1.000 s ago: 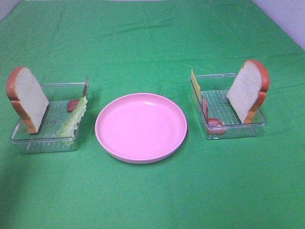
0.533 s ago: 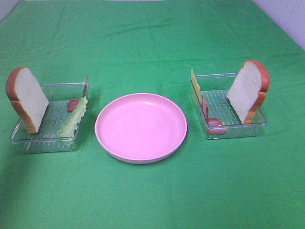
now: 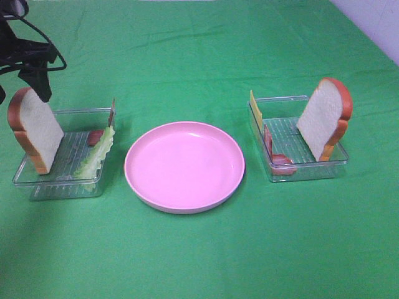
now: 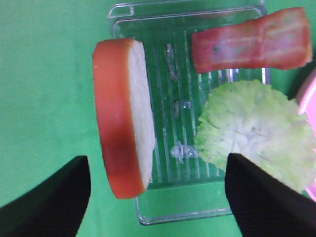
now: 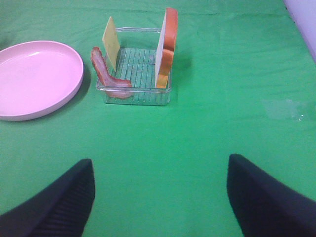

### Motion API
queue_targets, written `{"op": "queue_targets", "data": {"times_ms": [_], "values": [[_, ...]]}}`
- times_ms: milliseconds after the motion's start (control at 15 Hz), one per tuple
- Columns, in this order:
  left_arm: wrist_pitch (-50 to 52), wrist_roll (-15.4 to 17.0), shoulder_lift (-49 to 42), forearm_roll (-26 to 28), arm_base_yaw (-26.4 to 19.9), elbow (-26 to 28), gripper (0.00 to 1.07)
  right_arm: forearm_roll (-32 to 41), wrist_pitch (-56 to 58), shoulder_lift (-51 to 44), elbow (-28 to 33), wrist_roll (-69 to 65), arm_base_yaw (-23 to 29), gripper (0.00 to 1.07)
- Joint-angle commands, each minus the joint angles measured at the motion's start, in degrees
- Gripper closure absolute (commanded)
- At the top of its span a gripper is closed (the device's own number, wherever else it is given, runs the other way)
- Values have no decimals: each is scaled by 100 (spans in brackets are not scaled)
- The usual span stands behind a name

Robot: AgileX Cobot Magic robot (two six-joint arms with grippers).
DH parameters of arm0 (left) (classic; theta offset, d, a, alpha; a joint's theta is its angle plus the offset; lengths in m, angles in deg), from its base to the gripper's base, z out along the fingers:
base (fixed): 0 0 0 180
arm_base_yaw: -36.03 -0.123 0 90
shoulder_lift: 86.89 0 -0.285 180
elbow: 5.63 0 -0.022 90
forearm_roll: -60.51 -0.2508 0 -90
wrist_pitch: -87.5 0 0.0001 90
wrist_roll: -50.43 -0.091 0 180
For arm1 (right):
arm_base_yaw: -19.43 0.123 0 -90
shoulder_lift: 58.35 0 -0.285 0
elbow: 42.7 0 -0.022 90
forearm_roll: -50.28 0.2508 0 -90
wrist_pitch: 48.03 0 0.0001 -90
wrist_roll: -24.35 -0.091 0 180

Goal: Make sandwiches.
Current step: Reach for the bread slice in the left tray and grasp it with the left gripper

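No sandwich is stacked; the parts stand in two clear trays. The left tray (image 3: pixel 62 184) holds an upright bread slice (image 3: pixel 37 128), lettuce (image 3: pixel 95 156) and a bacon strip (image 3: pixel 95 136). My left gripper (image 3: pixel 22 90) is open just above that slice, with a finger on each side. The left wrist view shows the slice (image 4: pixel 123 113), lettuce (image 4: pixel 252 131) and bacon (image 4: pixel 252 44) beyond the open gripper (image 4: pixel 158 197). The right tray (image 3: pixel 308 171) holds bread (image 3: pixel 324 118), cheese (image 3: pixel 254 107) and bacon (image 3: pixel 274 156). My right gripper (image 5: pixel 158 202) is open and empty, well short of that tray (image 5: pixel 136 96).
A round pink plate (image 3: pixel 187 208) lies empty between the trays on the green cloth and also shows in the right wrist view (image 5: pixel 34 79). A pale wall or floor edge (image 3: pixel 380 25) shows at the far right corner.
My left arm has come into the exterior view at the top left and now hangs over the left bread slice. Nothing else has moved.
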Motion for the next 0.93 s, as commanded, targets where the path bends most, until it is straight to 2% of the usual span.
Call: {"op": "queue_targets", "data": {"times_ms": [67, 267, 667, 733, 800, 933], "values": [[29, 367, 166, -344, 92, 74, 34, 6, -46, -92, 6, -6, -29, 37], [241, 527, 355, -338, 86, 74, 34, 6, -52, -92, 6, -6, -29, 37], [567, 527, 699, -281, 86, 74, 35, 6, -52, -92, 6, -6, -29, 37], [573, 539, 716, -281, 86, 74, 38, 6, -52, -92, 6, -6, -29, 37], [619, 682, 716, -286, 86, 74, 56, 6, -52, -92, 6, -6, -29, 37], [636, 705, 705, -298, 86, 74, 85, 6, -52, -92, 6, -6, -29, 37]]}}
